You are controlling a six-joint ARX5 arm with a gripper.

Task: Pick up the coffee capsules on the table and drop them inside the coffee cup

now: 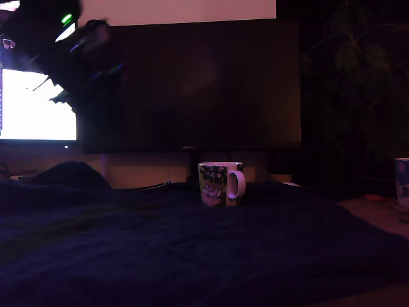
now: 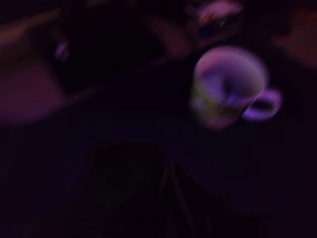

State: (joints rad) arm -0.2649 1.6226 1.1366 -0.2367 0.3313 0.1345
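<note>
Mug stands upright on the table, handle toward the exterior view's right. I see my gripper high at that view's upper left, blurred; whether its fingers are spread I cannot tell. Capsules don't show anywhere.

Arm raised high at the exterior view's left (hand's grip indiscernible)
</note>
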